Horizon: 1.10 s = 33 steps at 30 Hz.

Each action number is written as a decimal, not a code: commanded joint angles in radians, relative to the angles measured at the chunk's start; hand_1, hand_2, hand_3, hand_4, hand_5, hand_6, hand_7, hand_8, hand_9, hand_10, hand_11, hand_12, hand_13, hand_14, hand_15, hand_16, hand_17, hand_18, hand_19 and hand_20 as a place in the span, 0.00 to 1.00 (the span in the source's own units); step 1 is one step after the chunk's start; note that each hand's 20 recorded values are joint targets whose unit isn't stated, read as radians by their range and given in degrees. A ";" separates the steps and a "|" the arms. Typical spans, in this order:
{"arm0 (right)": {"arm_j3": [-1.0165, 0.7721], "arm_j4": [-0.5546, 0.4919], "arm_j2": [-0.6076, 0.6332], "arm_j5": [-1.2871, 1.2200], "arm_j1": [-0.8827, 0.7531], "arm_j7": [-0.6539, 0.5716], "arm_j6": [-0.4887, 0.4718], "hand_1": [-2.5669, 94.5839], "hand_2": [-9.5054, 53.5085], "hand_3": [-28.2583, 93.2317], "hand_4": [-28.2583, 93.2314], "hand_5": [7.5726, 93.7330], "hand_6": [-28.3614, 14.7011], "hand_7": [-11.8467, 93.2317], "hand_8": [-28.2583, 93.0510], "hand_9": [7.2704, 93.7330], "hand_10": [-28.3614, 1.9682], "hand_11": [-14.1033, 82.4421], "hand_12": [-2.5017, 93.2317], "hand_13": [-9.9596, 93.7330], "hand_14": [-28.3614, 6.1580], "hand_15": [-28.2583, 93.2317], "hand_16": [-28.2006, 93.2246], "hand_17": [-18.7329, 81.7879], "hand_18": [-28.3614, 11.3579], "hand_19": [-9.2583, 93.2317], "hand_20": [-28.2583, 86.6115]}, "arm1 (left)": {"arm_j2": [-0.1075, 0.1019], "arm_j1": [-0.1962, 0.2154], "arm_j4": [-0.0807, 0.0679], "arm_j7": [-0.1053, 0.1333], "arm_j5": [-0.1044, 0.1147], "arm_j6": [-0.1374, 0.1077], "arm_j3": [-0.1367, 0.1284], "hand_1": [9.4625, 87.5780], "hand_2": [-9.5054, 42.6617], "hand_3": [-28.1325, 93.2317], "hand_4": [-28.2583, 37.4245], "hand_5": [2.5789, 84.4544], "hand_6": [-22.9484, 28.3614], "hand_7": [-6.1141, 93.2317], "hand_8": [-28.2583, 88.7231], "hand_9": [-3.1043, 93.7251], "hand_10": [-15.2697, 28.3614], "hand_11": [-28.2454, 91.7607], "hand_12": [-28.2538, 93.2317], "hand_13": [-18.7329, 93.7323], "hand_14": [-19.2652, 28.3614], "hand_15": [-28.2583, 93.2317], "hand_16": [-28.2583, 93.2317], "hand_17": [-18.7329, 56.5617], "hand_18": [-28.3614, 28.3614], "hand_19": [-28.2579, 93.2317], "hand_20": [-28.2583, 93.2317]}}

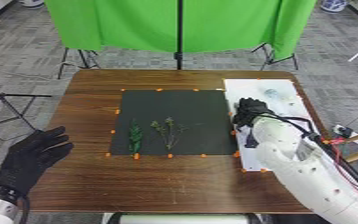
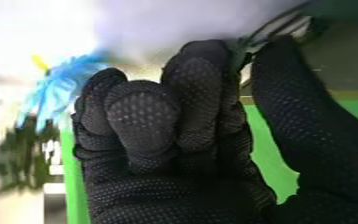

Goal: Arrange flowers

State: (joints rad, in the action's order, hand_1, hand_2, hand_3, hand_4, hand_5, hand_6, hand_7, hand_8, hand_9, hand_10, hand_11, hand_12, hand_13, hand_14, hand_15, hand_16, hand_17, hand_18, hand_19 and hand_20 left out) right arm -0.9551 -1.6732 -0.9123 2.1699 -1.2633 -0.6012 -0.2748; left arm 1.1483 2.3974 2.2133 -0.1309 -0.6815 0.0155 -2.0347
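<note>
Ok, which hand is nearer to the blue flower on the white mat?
Right. The right hand is over the white mat, close to the blue flower; the left hand is across the dark mat, at the table's left side.

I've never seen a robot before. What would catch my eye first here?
Probably the bright green cloth hanging beyond the table. Next, the robot's black-gloved right hand at the white sheet on the table's right side. Then the two sprigs lying on the dark mat beside it.
</note>
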 commanded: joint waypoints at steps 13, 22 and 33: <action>-0.019 0.019 -0.007 -0.249 -0.217 0.092 0.216 0.41 0.08 1.00 0.14 0.92 0.49 0.44 0.25 0.92 0.71 0.62 0.39 0.90 0.72 0.81 0.45 0.57 0.22 0.98 0.57 | 0.019 0.006 -0.008 -0.009 -0.008 -0.007 0.006 0.22 0.29 0.83 0.00 0.47 0.58 0.31 0.14 0.39 0.71 0.51 0.35 0.41 0.79 0.65 0.17 0.16 0.92 0.74 0.21; -0.035 -0.018 0.014 -0.190 -0.237 0.128 0.328 0.42 0.07 1.00 0.15 0.90 0.48 0.50 0.23 0.92 0.69 0.63 0.39 0.90 0.70 0.82 0.45 0.57 0.20 0.98 0.57 | 0.017 0.010 -0.008 -0.004 -0.006 -0.007 0.005 0.22 0.29 0.83 0.00 0.47 0.58 0.31 0.14 0.39 0.71 0.52 0.35 0.41 0.79 0.65 0.17 0.17 0.92 0.74 0.21; -0.016 -0.053 0.015 0.072 -0.221 0.014 0.284 0.42 0.00 0.95 0.06 0.71 0.47 0.81 0.22 0.97 0.66 0.59 0.34 0.93 0.69 0.75 0.50 0.60 0.19 0.94 0.57 | 0.024 0.009 -0.008 -0.009 -0.009 -0.005 0.004 0.22 0.29 0.83 0.00 0.47 0.58 0.31 0.14 0.39 0.71 0.52 0.35 0.41 0.79 0.65 0.17 0.17 0.92 0.75 0.21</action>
State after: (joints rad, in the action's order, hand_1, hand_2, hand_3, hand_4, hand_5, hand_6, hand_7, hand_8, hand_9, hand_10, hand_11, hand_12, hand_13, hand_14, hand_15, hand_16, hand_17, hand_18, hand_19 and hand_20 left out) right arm -1.0298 -1.7400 -0.9002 2.0634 -1.4494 -0.4947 0.0870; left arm 1.1614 2.3963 2.2124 -0.1321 -0.6848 0.0138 -2.0329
